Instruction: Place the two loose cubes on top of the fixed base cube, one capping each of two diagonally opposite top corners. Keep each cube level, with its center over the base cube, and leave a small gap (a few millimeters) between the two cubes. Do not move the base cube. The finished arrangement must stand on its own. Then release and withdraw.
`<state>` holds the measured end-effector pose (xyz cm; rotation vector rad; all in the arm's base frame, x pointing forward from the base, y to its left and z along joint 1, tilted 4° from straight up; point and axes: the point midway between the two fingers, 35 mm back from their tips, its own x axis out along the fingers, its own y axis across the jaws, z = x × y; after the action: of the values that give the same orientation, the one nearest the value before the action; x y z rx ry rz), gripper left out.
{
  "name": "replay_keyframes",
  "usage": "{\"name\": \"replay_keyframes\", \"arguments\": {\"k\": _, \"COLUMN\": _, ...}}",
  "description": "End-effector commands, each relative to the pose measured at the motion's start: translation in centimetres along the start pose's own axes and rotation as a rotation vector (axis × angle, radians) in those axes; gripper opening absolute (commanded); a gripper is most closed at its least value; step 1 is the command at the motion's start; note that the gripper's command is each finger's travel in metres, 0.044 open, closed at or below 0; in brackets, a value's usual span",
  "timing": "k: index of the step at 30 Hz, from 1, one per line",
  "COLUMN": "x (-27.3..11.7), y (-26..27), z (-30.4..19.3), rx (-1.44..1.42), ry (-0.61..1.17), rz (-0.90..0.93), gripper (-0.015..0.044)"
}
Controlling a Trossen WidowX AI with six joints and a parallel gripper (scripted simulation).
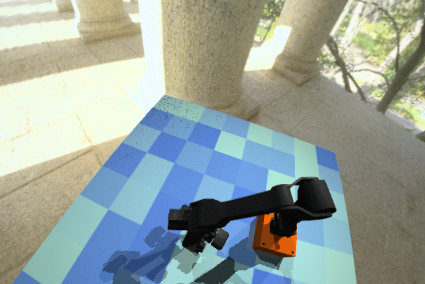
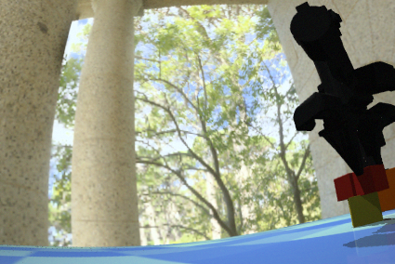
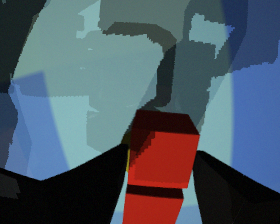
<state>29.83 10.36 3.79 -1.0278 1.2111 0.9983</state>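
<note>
Your two red cubes [image 2: 347, 187] [image 3: 153, 209] and [image 2: 375, 179] [image 3: 164, 158] sit level atop the upright yellow base cube [image 2: 365, 210] [image 3: 128, 161], side by side, each overhanging it, a narrow gap between them in the wrist view.

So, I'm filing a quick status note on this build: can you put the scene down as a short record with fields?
base cube: yellow-green, standing on the checkered surface
first loose cube: red, on the base cube, between the gripper's fingers
second loose cube: red, beside the first at about the same height, outside the fingers
gap between red cubes: cannot be confirmed
gripper: around the first loose cube; grip or release unclear
withdrawal: not done
</note>
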Motion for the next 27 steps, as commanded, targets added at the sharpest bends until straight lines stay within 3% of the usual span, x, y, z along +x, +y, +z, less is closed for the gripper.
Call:
{"name": "replay_keyframes", "arguments": {"k": 1, "x": 0.2, "y": 0.0, "z": -0.1, "rx": -0.004, "ry": 0.007, "rz": 0.001, "gripper": 0.0205}}
{"name": "replay_keyframes", "arguments": {"k": 27, "x": -3.5, "y": 0.0, "z": 0.0, "rx": 0.0, "ry": 0.0, "rz": 0.0, "gripper": 0.0205}}
